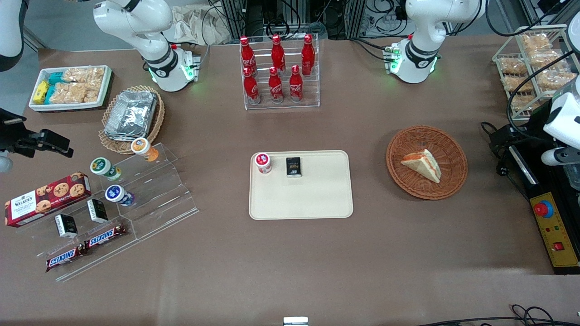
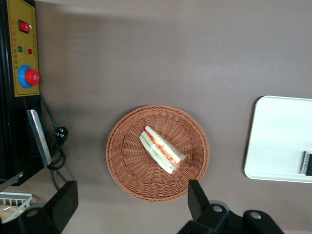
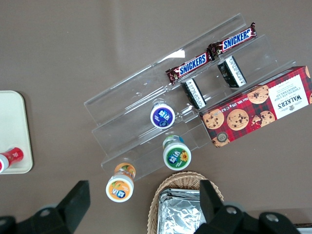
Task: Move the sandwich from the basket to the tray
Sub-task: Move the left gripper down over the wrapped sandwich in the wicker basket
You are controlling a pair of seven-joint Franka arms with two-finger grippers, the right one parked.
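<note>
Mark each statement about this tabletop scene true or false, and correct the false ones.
1. The sandwich lies in the basket. True.
2. The tray is bare. False: a red-capped cup and a small black box stand on it.
3. The gripper is shut on the sandwich. False: it is open above the basket, holding nothing.
4. Six red bottles stand in a clear rack. True.

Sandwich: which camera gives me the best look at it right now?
The left wrist view: the sandwich lies in the basket, seen from straight above, filling edge clear, framed by the open gripper. The front view shows it smaller and slanted in the basket. The right wrist view misses it.
</note>
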